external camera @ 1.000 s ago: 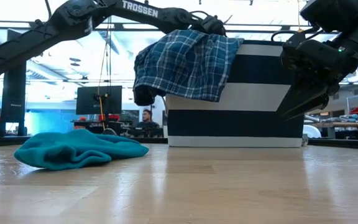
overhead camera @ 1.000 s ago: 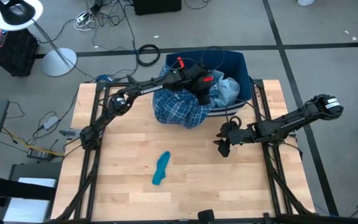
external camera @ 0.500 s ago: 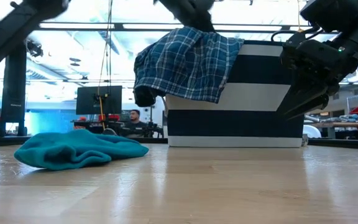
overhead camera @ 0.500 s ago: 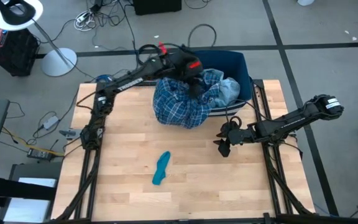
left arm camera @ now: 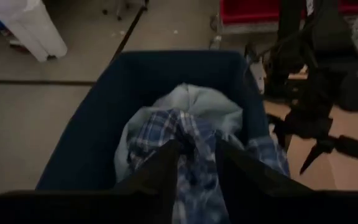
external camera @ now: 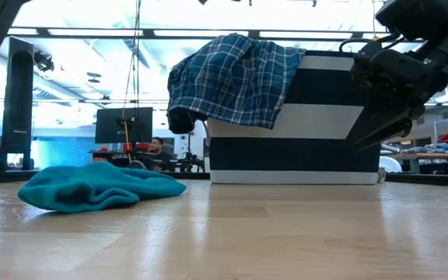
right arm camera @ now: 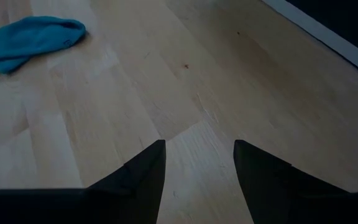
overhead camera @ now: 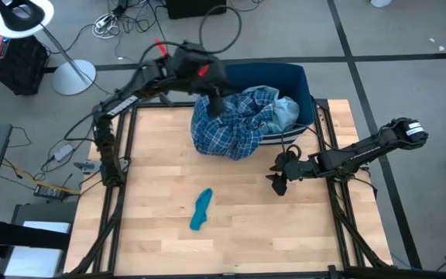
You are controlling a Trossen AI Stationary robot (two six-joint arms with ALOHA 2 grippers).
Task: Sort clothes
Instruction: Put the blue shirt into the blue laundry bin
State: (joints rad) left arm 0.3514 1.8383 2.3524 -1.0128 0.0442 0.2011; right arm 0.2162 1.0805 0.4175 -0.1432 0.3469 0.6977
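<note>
Lifting our part-open, empty left gripper [left arm camera: 194, 165] away from the soft blue-white plaid cotton shirt [overhead camera: 227, 128], we judge a bunched fold directly below grips best.

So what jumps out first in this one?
The plaid shirt spilling over the blue bin's front rim, with the left gripper above it. A teal sock lies alone mid-table. The right gripper hangs open over bare wood.
</note>
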